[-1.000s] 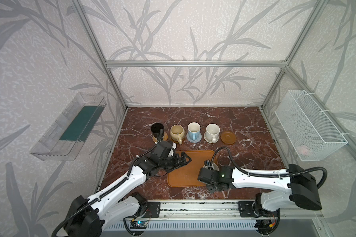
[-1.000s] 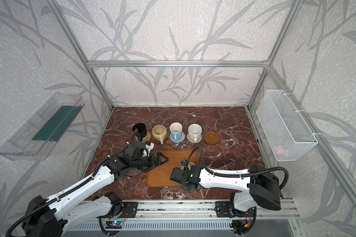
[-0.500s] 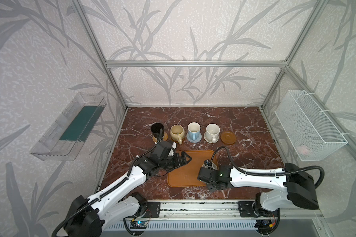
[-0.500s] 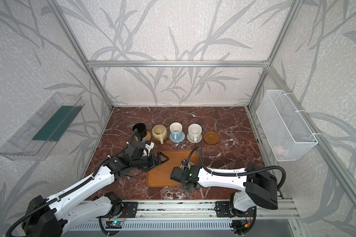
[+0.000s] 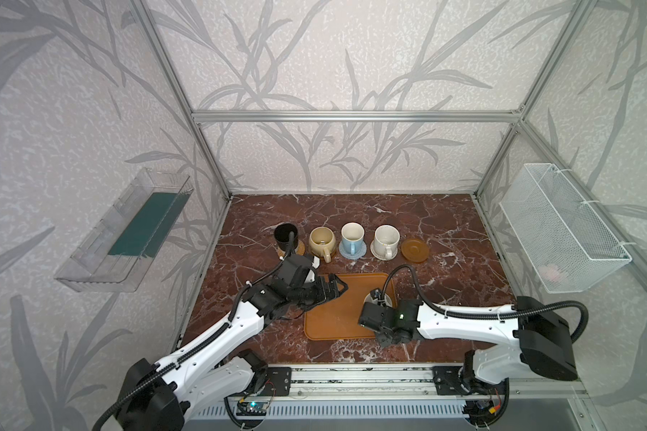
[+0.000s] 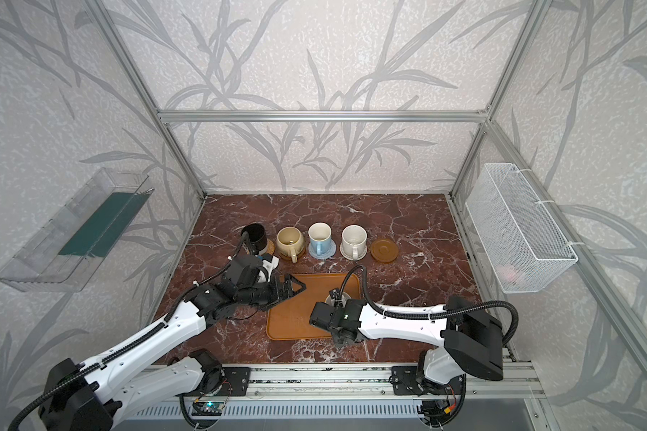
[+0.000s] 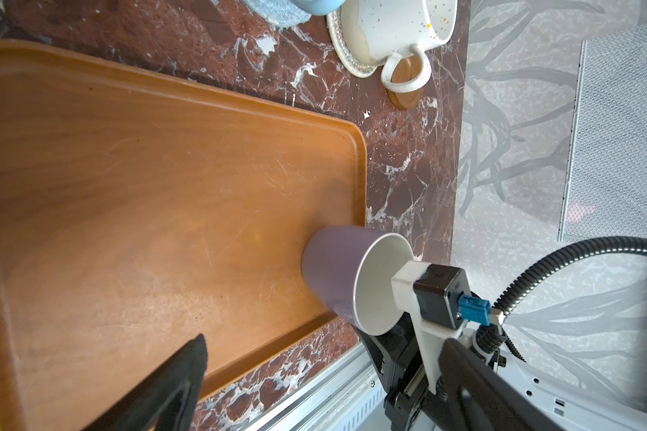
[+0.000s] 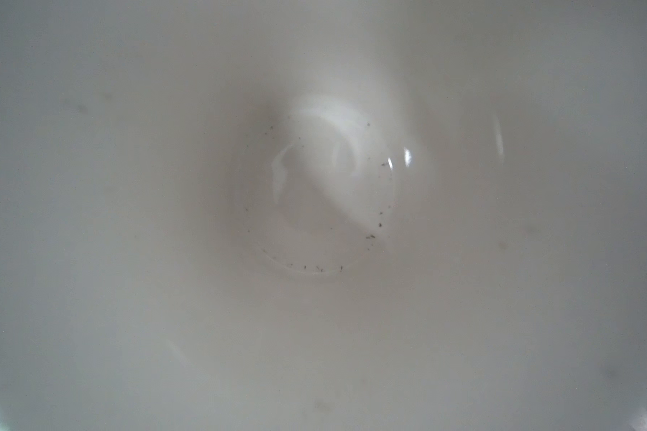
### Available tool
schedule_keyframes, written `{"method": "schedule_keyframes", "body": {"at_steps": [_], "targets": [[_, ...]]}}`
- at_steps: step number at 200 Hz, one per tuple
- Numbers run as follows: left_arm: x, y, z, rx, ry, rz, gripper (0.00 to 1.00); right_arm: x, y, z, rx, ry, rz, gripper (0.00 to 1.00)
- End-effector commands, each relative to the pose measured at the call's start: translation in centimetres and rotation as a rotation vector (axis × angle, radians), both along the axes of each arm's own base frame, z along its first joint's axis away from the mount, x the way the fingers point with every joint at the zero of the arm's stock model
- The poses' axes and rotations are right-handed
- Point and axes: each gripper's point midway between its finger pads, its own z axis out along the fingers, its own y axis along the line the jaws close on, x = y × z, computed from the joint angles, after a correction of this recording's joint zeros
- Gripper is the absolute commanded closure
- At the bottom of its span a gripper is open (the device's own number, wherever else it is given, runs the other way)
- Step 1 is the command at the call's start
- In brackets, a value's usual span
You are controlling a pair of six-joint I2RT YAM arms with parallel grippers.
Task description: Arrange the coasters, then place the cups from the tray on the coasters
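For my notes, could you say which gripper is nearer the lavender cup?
Right. The right gripper is at the lavender cup; the left gripper hovers across the tray.

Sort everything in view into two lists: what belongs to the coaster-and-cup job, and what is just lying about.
Job: tray; lavender cup on it; black cup, cream-yellow cup, light blue cup, speckled white cup, each on a coaster; empty brown coaster.
Lying about: wire basket; clear bin, both wall-mounted.

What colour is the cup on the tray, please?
The cup is lavender, white inside; best in left wrist view.
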Motion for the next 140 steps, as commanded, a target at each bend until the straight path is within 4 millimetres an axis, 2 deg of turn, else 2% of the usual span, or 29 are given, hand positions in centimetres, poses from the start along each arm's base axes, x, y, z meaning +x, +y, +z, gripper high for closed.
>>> {"method": "schedule_keyframes", "body": {"at_steps": [1, 29, 68, 97, 140], "targets": [[0.8, -0.6, 1.4, -0.013, -0.033, -0.020, 0.01, 0.6, -0.2, 1.1, 0.014, -0.041, -0.003, 0.90], [1.1, -1.2, 1.4, -0.021, -0.028, -0.033, 0.01, 0.8, 0.0, 1.8, 0.033, -0.055, -0.002, 1.00], [1.3, -1.2, 1.8, -0.023, -0.037, -0.033, 0.01, 1.4, -0.4, 3.6, 0.053, -0.113, 0.006, 1.00], [1.3, -1.2, 2.3, -0.031, -0.044, -0.031, 0.01, 1.6, -0.5, 3.7, 0.060, -0.134, 0.022, 1.00], [1.1, -0.9, 2.4, -0.026, -0.048, -0.021, 0.01, 2.0, -0.5, 5.2, 0.096, -0.172, 0.020, 1.00]]}}
